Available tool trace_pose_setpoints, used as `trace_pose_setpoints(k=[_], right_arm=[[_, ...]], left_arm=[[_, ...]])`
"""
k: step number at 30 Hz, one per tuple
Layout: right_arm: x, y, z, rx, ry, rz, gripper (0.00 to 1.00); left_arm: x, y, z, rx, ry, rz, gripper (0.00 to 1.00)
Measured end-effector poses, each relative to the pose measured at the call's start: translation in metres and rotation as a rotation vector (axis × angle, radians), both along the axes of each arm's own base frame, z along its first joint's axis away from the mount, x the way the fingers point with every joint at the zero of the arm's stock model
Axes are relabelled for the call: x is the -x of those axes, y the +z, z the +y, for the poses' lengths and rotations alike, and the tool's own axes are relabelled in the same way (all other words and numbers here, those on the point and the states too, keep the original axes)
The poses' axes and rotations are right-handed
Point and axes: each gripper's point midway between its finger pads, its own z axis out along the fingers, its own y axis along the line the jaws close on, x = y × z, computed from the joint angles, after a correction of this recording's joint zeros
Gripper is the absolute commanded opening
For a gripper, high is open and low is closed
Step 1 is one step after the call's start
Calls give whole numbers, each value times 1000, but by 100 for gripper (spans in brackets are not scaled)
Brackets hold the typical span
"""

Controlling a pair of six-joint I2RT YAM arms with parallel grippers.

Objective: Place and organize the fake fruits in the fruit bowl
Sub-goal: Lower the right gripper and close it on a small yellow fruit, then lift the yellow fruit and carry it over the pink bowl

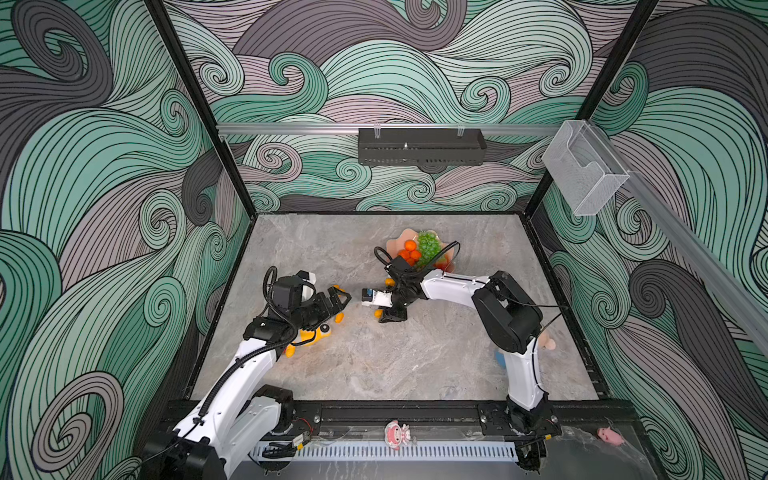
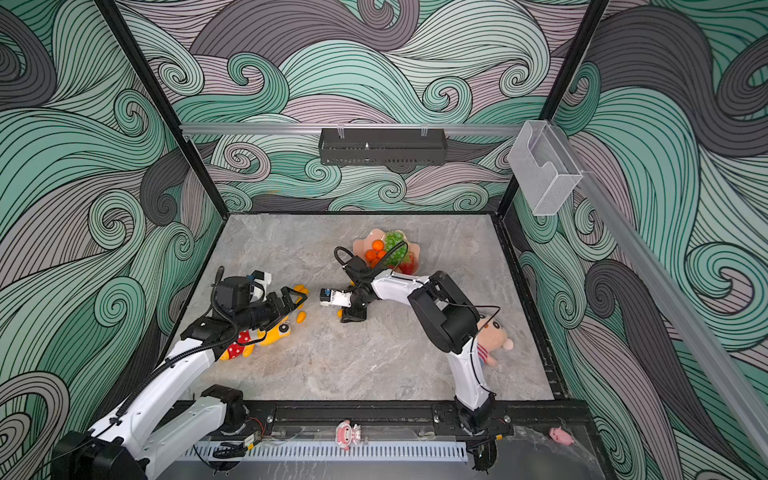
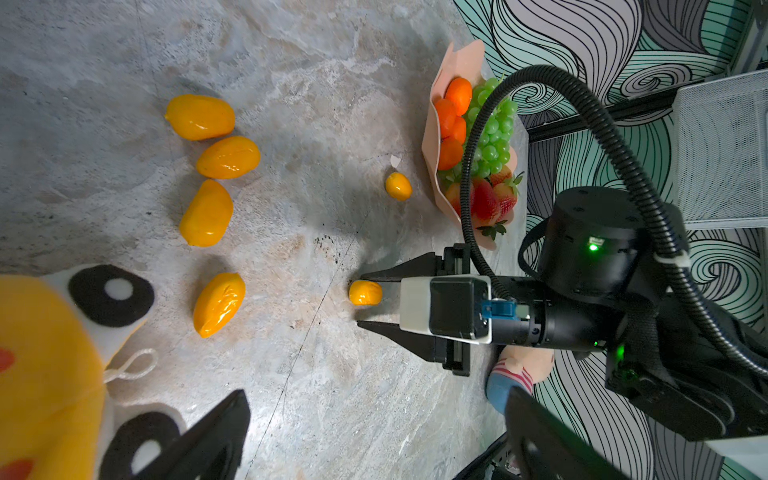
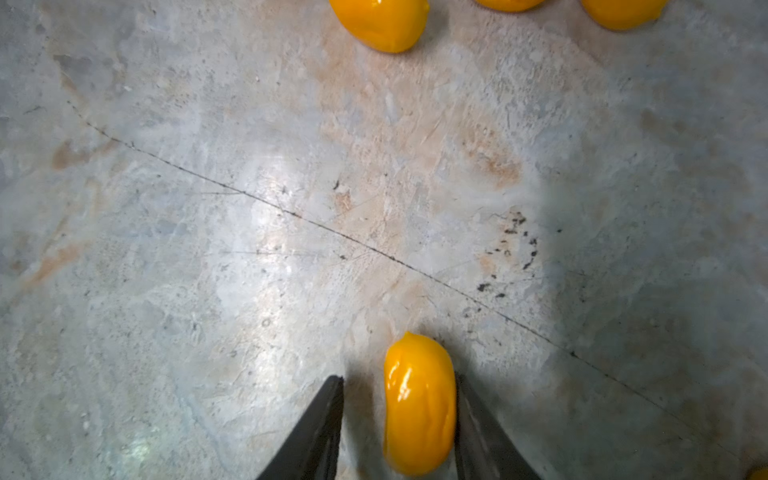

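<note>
No legible text, labels or numbers anywhere.

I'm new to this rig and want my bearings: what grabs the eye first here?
The peach fruit bowl toward the far edge of the table, holding tangerines, a green grape bunch and strawberries. At mid-table the fingers of the right gripper straddle one kumquat, one finger not yet touching. A yellow plush toy lies under the left arm.
</note>
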Motion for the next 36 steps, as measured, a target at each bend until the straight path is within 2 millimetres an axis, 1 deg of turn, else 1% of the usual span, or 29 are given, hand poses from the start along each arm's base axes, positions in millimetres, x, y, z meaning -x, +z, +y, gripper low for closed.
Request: trace_pose_setpoints(k=[8, 11, 25, 28, 36], right_arm=[[0, -1, 0, 5, 8, -4, 35], [-2, 0, 1, 5, 9, -8, 31], [-4, -1, 1, 16, 6, -12, 27], [-4, -1, 1, 17, 7, -11, 21], [-4, -1, 1, 16, 9, -12, 18]], left_arm=[[0, 0, -1, 3, -3, 1, 98], [0, 0, 0, 3, -2, 1, 99], [0, -3, 0, 0, -2, 13, 99], [0, -3, 0, -1, -2, 12, 99], [-1, -9, 0, -7, -3, 31, 99]])
